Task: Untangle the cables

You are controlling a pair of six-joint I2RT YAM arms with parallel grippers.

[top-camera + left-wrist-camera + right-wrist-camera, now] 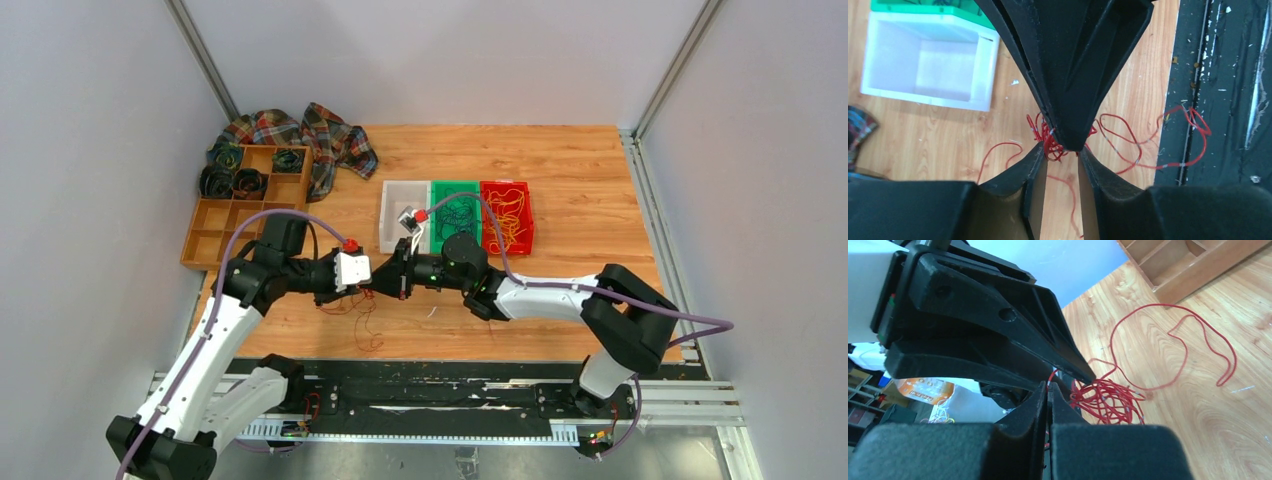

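Red cables (1103, 400) bunch between the tips. Left gripper (1060, 159) gapes; right gripper (1048, 389) looks clamped on a strand.

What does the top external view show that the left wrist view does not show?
Only top external: the wooden compartment tray and the red plastic bin of yellow-orange cables. Only left wrist: the gap between the fingers of the left gripper and pale marks along the thin red cable tangle. Both: that red tangle, the white plastic bin and the wooden table.
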